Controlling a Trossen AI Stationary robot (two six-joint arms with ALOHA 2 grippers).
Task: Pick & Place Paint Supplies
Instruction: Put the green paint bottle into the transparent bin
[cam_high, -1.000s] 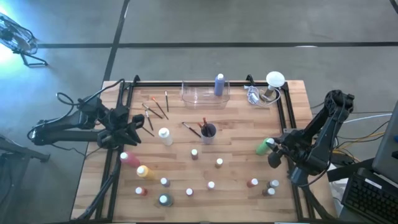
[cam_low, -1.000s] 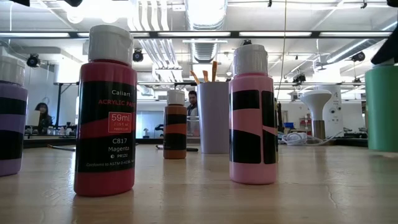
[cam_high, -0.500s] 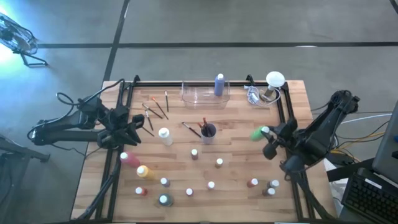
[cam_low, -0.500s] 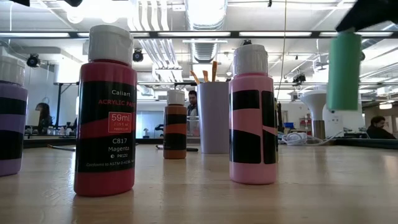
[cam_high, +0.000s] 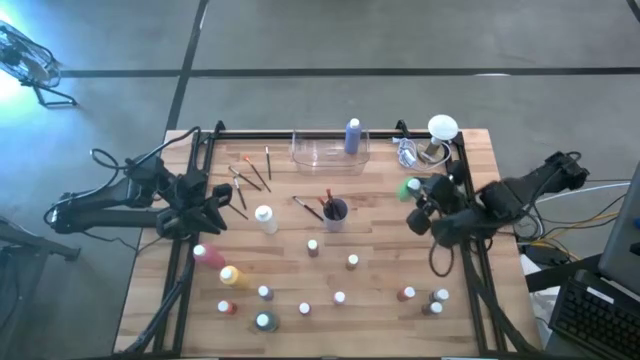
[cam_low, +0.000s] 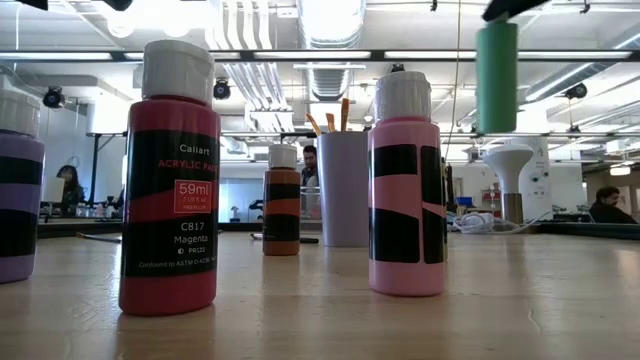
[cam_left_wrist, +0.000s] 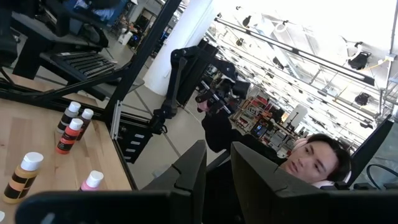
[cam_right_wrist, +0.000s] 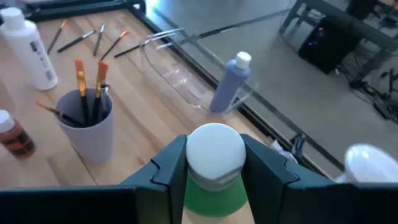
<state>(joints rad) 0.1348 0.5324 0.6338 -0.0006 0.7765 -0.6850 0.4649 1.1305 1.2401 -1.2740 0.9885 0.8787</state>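
One green paint bottle (cam_high: 411, 187) has changed place: your right gripper (cam_high: 418, 193) has carried it up off the right side of the worktop (cam_high: 380, 240) and toward the far edge, so it now hangs in the air near the white lamp (cam_high: 441, 128) and the clear tray (cam_high: 322, 153). A second ago it was lower and nearer the right edge; in the low view it has climbed and slid leftward across the picture. The jaws are clamped on the green paint bottle's white cap, as your right wrist view shows plainly.

Your left gripper (cam_high: 213, 203) has not stirred; it waits over the left side of the worktop, near the loose brushes (cam_high: 252, 175). Its jaws are slightly apart.

You can read the red bottle (cam_low: 170, 180) close to the low camera: "ACRYLIC", "59ml", "C817", "Magenta". The pink bottle (cam_low: 406, 185) beside it carries black bands only.

Light wood planks make up the worktop, framed by black rails. Behind it lies a workshop with ceiling strip lights, ducts, and people seated at benches.
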